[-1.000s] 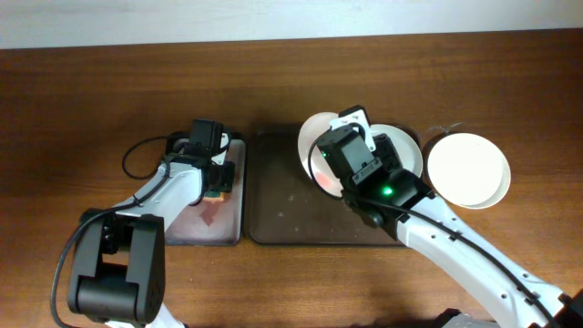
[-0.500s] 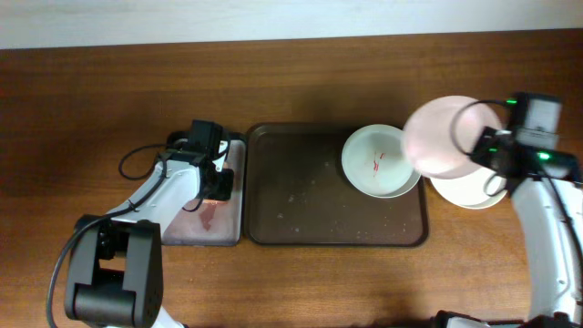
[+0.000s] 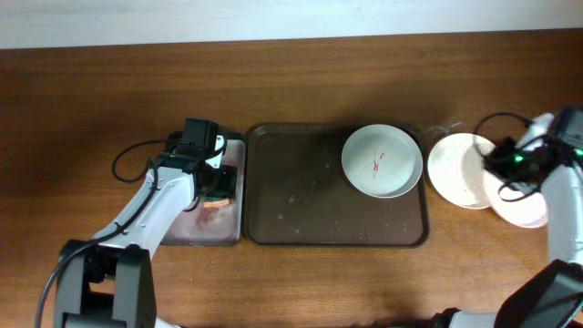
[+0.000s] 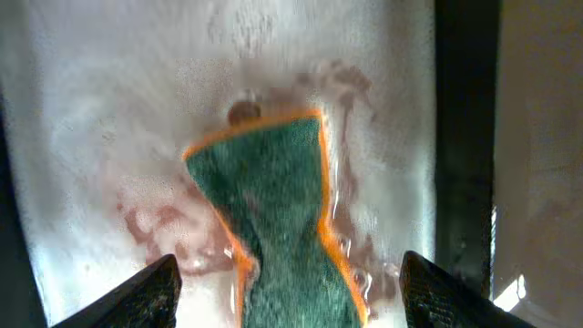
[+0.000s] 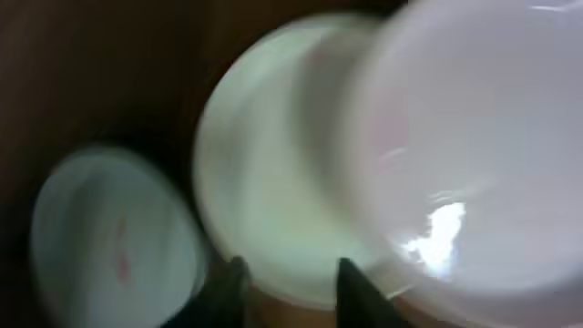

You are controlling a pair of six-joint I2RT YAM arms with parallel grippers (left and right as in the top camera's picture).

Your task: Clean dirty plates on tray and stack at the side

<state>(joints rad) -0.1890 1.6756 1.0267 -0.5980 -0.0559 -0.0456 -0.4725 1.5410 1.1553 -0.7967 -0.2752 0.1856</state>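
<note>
On the right end of the dark brown tray point(image 3: 301, 196) lies a white plate point(image 3: 383, 161) with thin red squiggles; it also shows at the left of the right wrist view point(image 5: 109, 237). Right of the tray, a clean white plate point(image 3: 455, 169) point(image 5: 273, 173) rests on the table. A pinkish plate point(image 3: 524, 202) point(image 5: 474, 146) overlaps its right side. My right gripper point(image 3: 504, 173) point(image 5: 290, 292) hovers at these two plates, jaws apart, nothing between them. My left gripper point(image 3: 217, 187) point(image 4: 290, 296) stands open astride a green sponge point(image 4: 273, 210).
The sponge lies in a small black-rimmed tray point(image 3: 196, 226) point(image 4: 82, 137) with wet, pink-stained foam, just left of the brown tray. Crumbs and smears dot the brown tray's floor. A black cable point(image 3: 137, 159) loops beside the left arm.
My right arm swung from over the tray to the right with the pinkish plate, lowered it towards the white plate's side and parted its jaws. My left gripper opened over the sponge.
</note>
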